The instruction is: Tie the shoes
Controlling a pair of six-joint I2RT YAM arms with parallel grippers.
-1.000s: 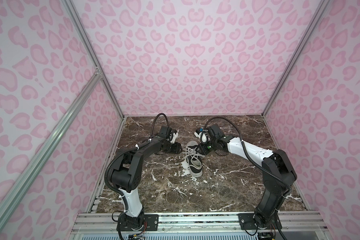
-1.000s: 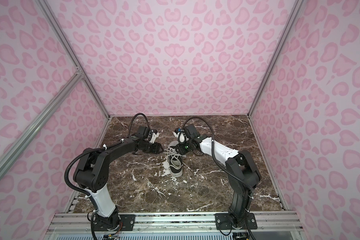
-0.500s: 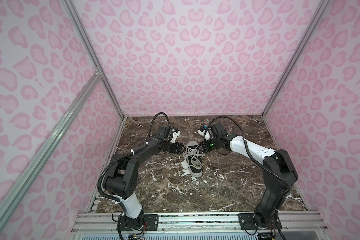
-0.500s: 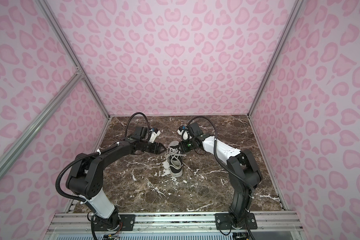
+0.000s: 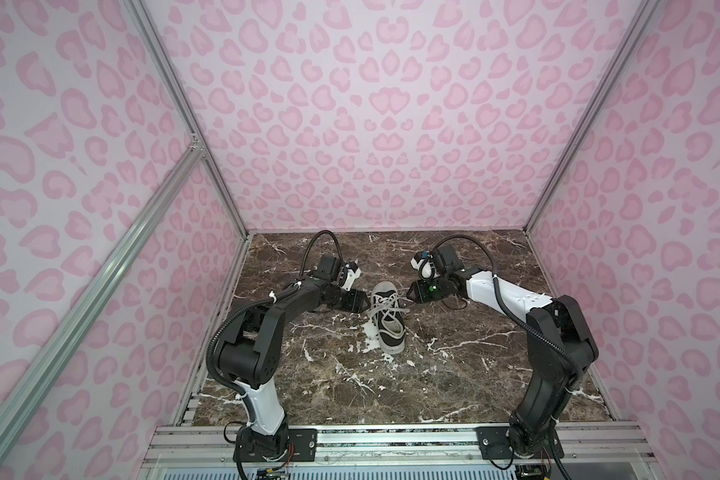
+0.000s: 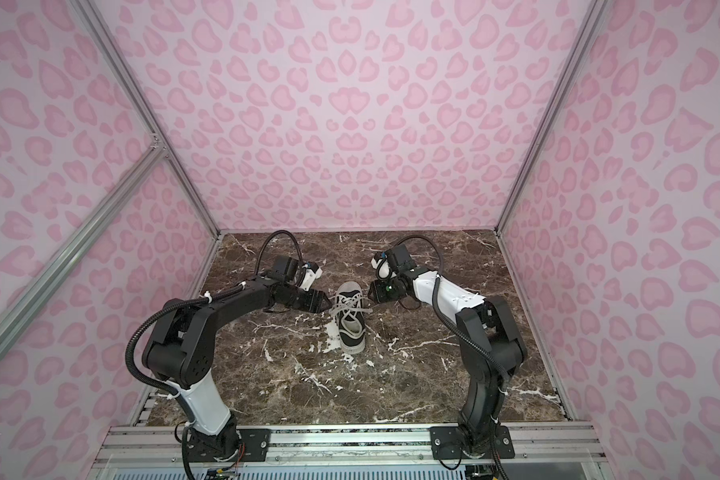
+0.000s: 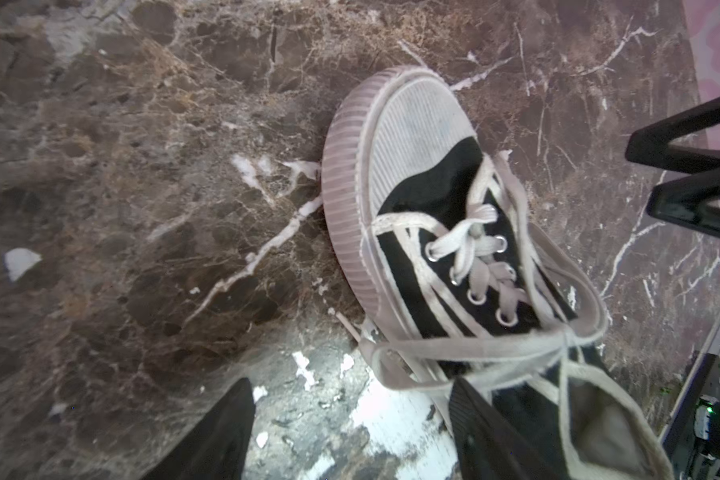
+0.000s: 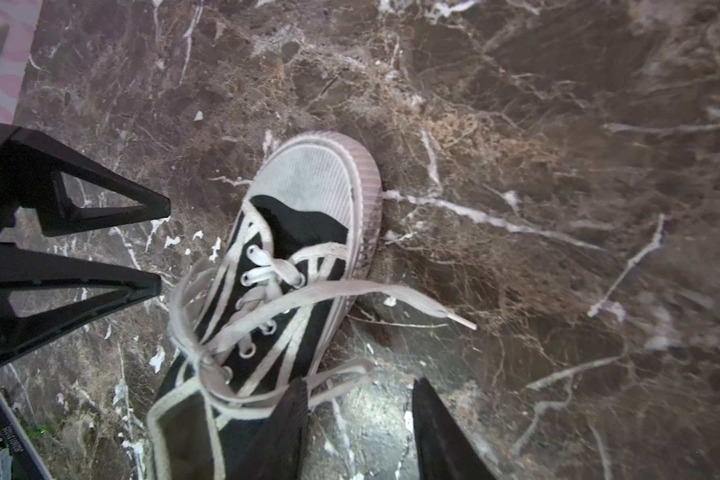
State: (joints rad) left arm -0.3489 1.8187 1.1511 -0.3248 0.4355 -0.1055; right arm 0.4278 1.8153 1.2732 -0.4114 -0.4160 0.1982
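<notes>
The black sneaker [image 5: 387, 318] stands mid-way across the marble table [image 5: 474, 374], its white toe pointing far, between the two arms. The left fingers [image 7: 487, 432] are spread wide just left of it and clamp nothing; a loop of the off-white laces [image 7: 474, 345] runs up against one of them. The right fingers [image 8: 283, 428], just right of the sneaker, stand partly apart with bare table between them, and another lace loop lies at their tips.
</notes>
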